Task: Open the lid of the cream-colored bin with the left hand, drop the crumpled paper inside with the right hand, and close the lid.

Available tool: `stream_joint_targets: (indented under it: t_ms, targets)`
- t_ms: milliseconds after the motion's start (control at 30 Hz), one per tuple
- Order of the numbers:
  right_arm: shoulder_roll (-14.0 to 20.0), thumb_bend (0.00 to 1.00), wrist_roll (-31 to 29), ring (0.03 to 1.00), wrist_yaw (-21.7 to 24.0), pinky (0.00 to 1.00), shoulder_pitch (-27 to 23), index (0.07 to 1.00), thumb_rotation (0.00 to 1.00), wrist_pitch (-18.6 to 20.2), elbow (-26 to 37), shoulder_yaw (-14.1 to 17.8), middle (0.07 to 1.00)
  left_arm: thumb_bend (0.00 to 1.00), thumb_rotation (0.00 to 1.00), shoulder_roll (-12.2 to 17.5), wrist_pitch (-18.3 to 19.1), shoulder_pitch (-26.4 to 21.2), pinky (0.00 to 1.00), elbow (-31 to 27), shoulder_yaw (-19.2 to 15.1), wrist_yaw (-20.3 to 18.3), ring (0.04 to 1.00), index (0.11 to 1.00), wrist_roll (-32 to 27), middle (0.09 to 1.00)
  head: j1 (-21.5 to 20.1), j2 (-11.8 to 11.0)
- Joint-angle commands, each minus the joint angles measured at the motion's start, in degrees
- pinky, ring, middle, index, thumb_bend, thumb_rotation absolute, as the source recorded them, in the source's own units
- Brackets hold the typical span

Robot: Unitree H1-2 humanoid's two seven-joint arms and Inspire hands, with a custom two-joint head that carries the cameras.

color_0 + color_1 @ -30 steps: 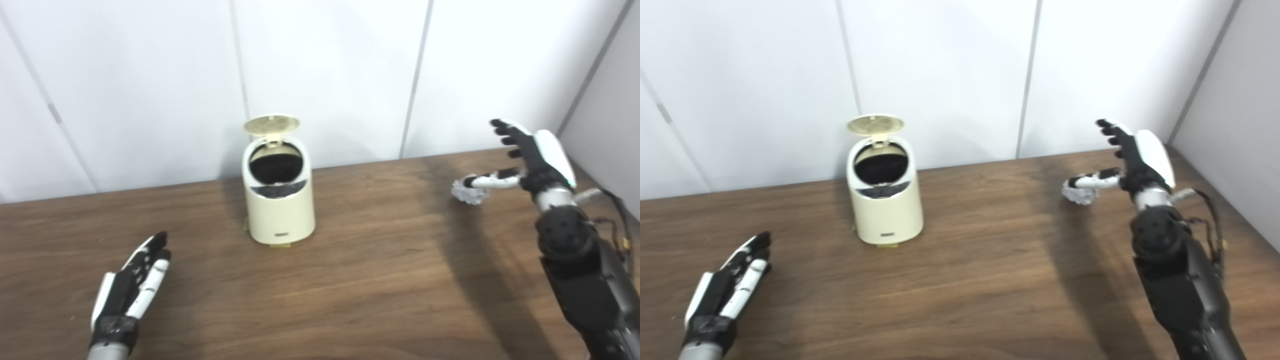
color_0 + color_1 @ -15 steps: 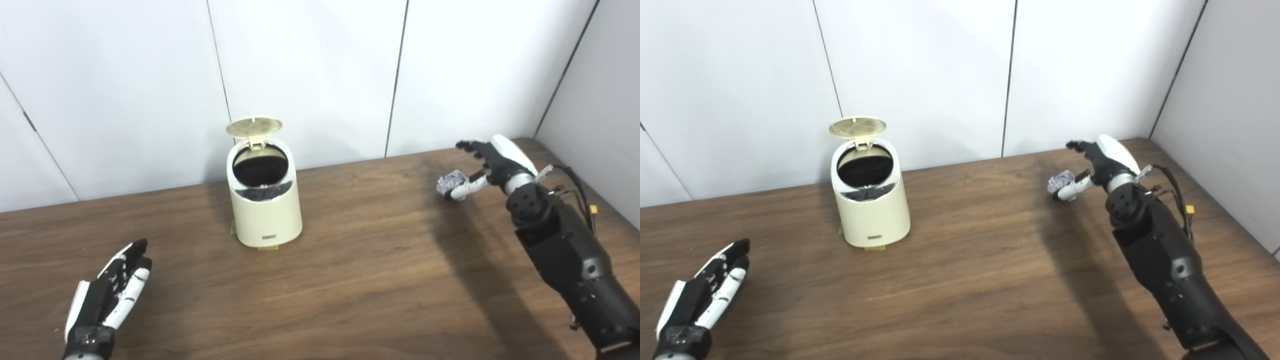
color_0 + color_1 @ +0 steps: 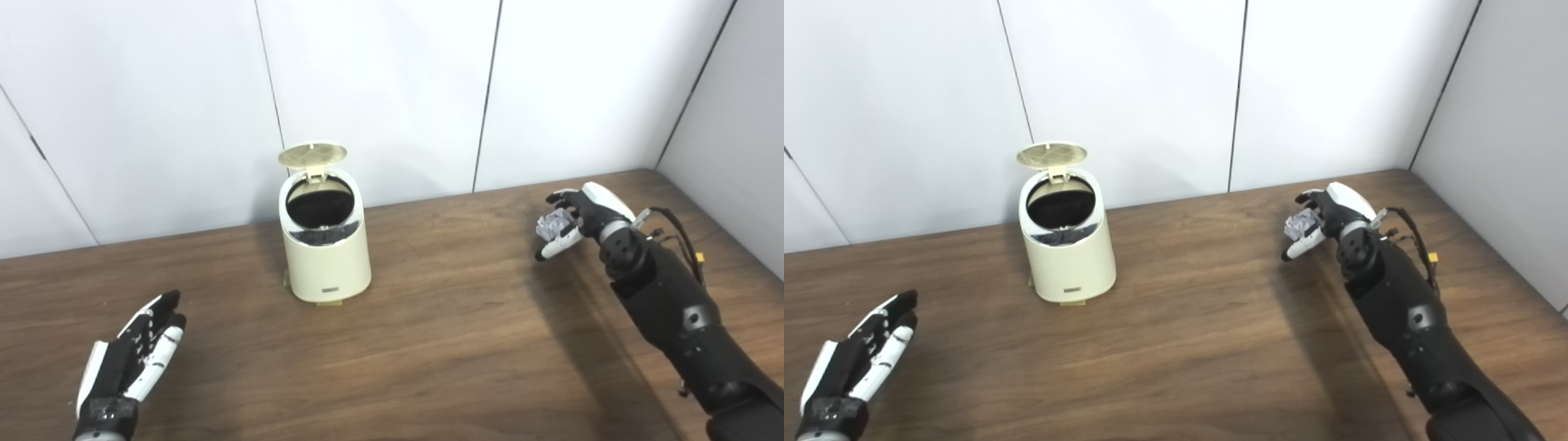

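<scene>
Since half a second ago, the right hand [image 3: 579, 214] has dropped lower toward the table [image 3: 429, 343] and its fingers have curled in around the crumpled paper [image 3: 552, 224], where before they were stretched out above it with only the thumb beside the ball. Now the paper sits between the bent fingers and the thumb, so the hand appears to be closing on it; whether the grip is already firm is hard to tell, and the ball seems to be at or just above the wood at the far right of the table, well apart from the bin [image 3: 326, 245]. That cream-colored bin stands near the back wall, left of centre, with its lid [image 3: 312, 154] tipped up and back on its hinge and the dark opening facing forward and upward. The left hand [image 3: 131, 361] lies low over the near left part of the table, fingers straight and slightly spread, holding nothing and well away from the bin; it has barely shifted. As for progress, the opening of the lid looks done, and picking up the paper is the step in hand. Still to come, as I judge it, are carrying the paper across to the bin, letting it fall into the opening, and pressing the lid down again.
</scene>
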State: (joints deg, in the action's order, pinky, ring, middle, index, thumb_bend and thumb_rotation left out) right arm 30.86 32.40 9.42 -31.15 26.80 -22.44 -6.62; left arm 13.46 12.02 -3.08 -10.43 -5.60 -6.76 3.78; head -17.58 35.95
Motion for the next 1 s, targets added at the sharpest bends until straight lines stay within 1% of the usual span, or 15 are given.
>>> stream_joint_targets:
  t_ms: [0,67,133,233,300,333,367,400,433,533,633,700,733,833,967]
  targets:
    - [1.3,0.9,0.3,0.762,-0.1,0.67,-3.0,0.812,0.08,0.0,0.7,0.2,0.801,0.46,0.61,0.8,-0.7,-1.6,0.86,-2.2,0.0,0.5,0.905,0.905,0.3,0.902,0.0,0.0]
    - [1.4,0.9,0.1,0.759,-0.1,0.68,-3.0,0.807,0.07,0.0,0.5,0.2,0.795,0.46,0.61,0.7,-0.4,-1.6,0.86,-2.4,0.0,0.5,0.903,0.904,0.5,0.901,0.0,0.0]
    - [1.6,0.89,-0.1,0.734,-0.1,0.67,-2.9,0.782,0.05,-0.1,0.5,0.2,0.769,0.46,0.6,0.6,-0.5,-1.7,0.86,-2.3,0.0,0.5,0.904,0.905,0.5,0.902,0.0,0.1]
    - [2.1,0.84,0.6,0.716,0.3,0.69,-2.6,0.738,0.01,0.0,1.2,-0.3,0.744,0.45,0.58,0.5,-0.5,-1.6,0.87,-2.4,0.0,0.5,0.907,0.907,0.5,0.903,0.0,0.2]
    - [2.4,0.82,0.7,0.644,-0.1,0.62,-2.5,0.695,0.0,-0.2,1.1,-0.5,0.699,0.46,0.58,0.4,-0.4,-1.6,0.87,-2.5,0.1,0.6,0.91,0.91,0.7,0.904,0.2,0.2]
    - [2.5,0.68,0.7,0.556,-0.6,0.58,-2.3,0.664,0.0,-0.3,1.1,-0.4,0.662,0.46,0.58,0.3,-0.6,-1.5,0.88,-2.5,0.0,0.6,0.912,0.911,0.4,0.905,0.2,0.2]
    - [2.5,0.58,0.7,0.463,-1.4,0.52,-2.2,0.579,0.0,-0.9,0.5,-0.3,0.582,0.46,0.57,0.2,-0.6,-1.5,0.88,-2.5,-0.1,0.6,0.914,0.914,0.2,0.907,0.3,0.3]
    - [2.4,0.55,0.8,0.428,-2.5,0.48,-2.1,0.554,0.0,-1.2,0.0,-0.1,0.552,0.46,0.57,0.1,-0.7,-1.5,0.88,-2.5,-0.1,0.6,0.914,0.915,0.1,0.907,0.3,0.3]
    - [2.3,0.53,0.9,0.404,-3.2,0.43,-2.1,0.552,0.0,-1.4,-0.3,0.0,0.526,0.46,0.57,0.1,-0.7,-1.5,0.89,-2.5,-0.2,0.6,0.914,0.914,-0.1,0.906,0.3,0.3]
    - [1.8,0.51,1.1,0.375,-5.2,0.35,-1.6,0.55,0.0,-1.0,0.7,0.5,0.488,0.46,0.56,0.1,-1.1,-1.5,0.88,-2.2,-0.4,0.6,0.912,0.913,-0.4,0.904,0.3,0.3]
    - [1.9,0.51,1.2,0.367,-6.4,0.33,-1.7,0.561,0.0,-1.5,0.2,0.2,0.48,0.46,0.57,0.2,-1.2,-1.4,0.87,-2.3,-0.1,0.8,0.905,0.906,0.5,0.898,0.5,0.3]
    - [1.9,0.51,1.5,0.363,-6.7,0.33,-1.2,0.568,0.0,-1.4,2.4,0.1,0.481,0.46,0.56,-0.1,-1.4,-1.4,0.87,-2.3,-0.2,1.0,0.902,0.905,0.4,0.897,0.9,0.3]
    - [1.9,0.51,1.4,0.365,-6.7,0.33,-0.9,0.561,0.0,-1.1,3.6,0.1,0.482,0.46,0.55,-0.2,-1.6,-1.4,0.86,-2.2,-0.3,1.0,0.901,0.903,0.2,0.897,1.1,0.3]
    - [1.6,0.51,0.7,0.373,-7.7,0.34,-0.3,0.55,0.0,-3.0,5.5,0.7,0.484,0.46,0.52,-0.5,-2.2,-1.4,0.86,-1.8,-0.3,1.0,0.902,0.901,-0.2,0.899,1.8,0.2]
    - [2.0,0.51,1.7,0.373,-9.6,0.33,0.8,0.54,0.0,-7.1,9.0,-0.1,0.489,0.47,0.52,-0.7,-2.2,-1.0,0.86,-1.9,-0.1,1.2,0.902,0.9,0.4,0.9,3.9,-0.1]
